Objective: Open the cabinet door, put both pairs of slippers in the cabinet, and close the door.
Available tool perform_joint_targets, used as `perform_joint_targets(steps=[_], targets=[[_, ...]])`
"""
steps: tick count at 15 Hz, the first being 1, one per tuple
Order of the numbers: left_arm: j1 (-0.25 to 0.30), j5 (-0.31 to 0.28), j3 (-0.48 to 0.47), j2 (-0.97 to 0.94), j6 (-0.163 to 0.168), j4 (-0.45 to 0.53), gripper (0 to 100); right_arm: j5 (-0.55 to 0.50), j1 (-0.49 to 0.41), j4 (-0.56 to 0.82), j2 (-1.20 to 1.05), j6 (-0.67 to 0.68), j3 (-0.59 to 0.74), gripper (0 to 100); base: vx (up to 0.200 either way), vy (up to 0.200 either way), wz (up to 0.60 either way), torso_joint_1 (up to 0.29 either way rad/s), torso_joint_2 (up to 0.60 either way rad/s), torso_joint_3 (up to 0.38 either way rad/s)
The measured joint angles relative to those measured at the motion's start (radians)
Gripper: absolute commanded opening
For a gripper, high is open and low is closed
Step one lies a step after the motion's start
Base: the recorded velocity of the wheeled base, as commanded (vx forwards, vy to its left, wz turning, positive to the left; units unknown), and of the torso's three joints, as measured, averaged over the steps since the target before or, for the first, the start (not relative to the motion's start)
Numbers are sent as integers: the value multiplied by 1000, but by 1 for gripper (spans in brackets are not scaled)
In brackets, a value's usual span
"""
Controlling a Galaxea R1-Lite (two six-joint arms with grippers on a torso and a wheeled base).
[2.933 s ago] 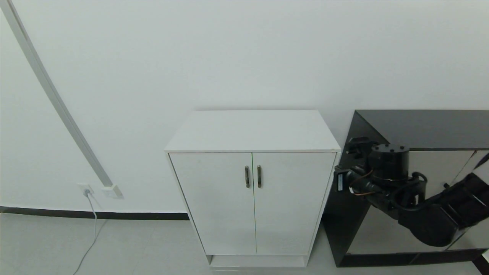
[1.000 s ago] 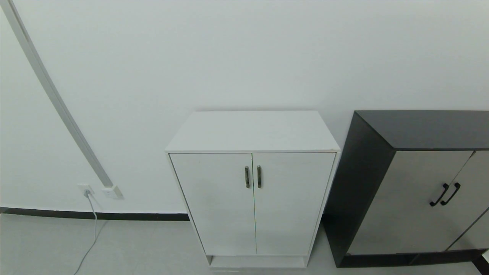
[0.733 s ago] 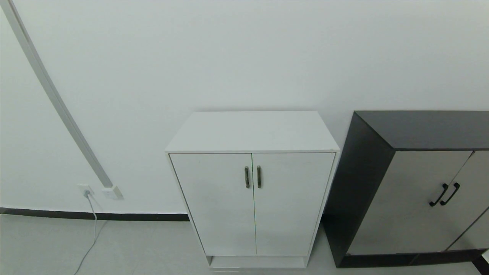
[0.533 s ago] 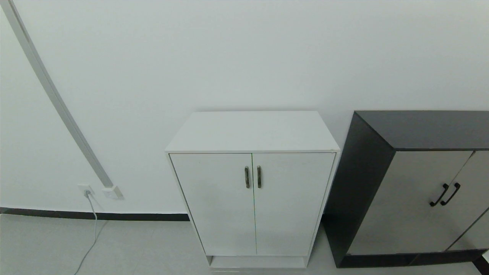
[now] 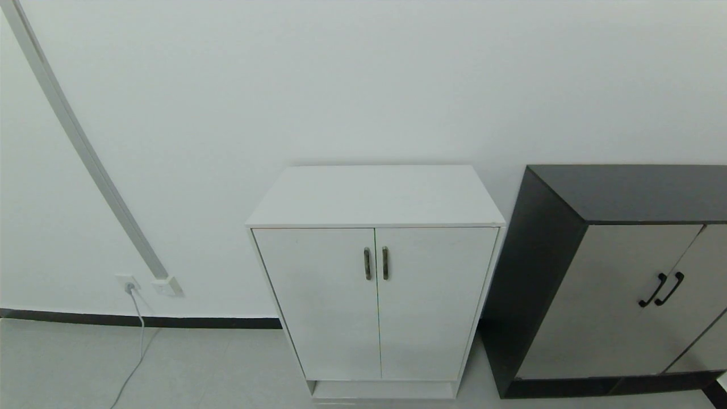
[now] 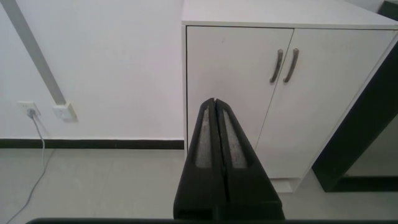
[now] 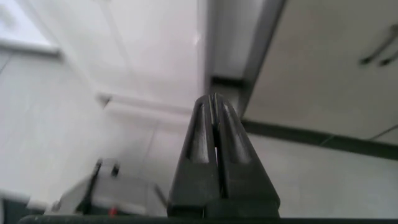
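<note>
A white two-door cabinet point(image 5: 375, 272) stands against the wall, both doors closed, with two dark vertical handles point(image 5: 376, 263) meeting at the middle seam. In the left wrist view the same cabinet point(image 6: 249, 81) and its handles point(image 6: 283, 65) lie ahead of my left gripper point(image 6: 214, 102), which is shut with nothing in it and held well back from the doors. My right gripper point(image 7: 214, 98) is shut and empty too, pointing down at the floor near the foot of the white cabinet point(image 7: 155, 43) and the dark cabinet point(image 7: 329, 68).
A black cabinet with grey doors point(image 5: 619, 284) stands a little apart from the white one on the right. A slanted cable duct point(image 5: 85, 147) runs down to a wall socket point(image 5: 128, 282) with a cord on the left. Grey floor point(image 5: 170, 369) lies in front.
The right arm, which stood in front of the black cabinet 2.9 s ago, has dropped out of the head view. Over the last second nothing in the head view has moved.
</note>
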Motion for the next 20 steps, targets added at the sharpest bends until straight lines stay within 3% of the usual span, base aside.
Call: perform_joint_targets(steps=[5, 12, 20], targets=[[0, 0, 0, 0, 0, 0, 0, 0, -84, 0, -197, 36, 0, 0, 0, 0, 0, 0, 0, 0], [0, 1, 0, 0, 2, 0, 0, -88, -85, -10, -275, 128, 0, 0, 0, 0, 0, 0, 0, 0], [0, 1, 0, 0, 3, 0, 0, -91, -85, -11, -278, 125, 0, 0, 0, 0, 0, 0, 0, 0]])
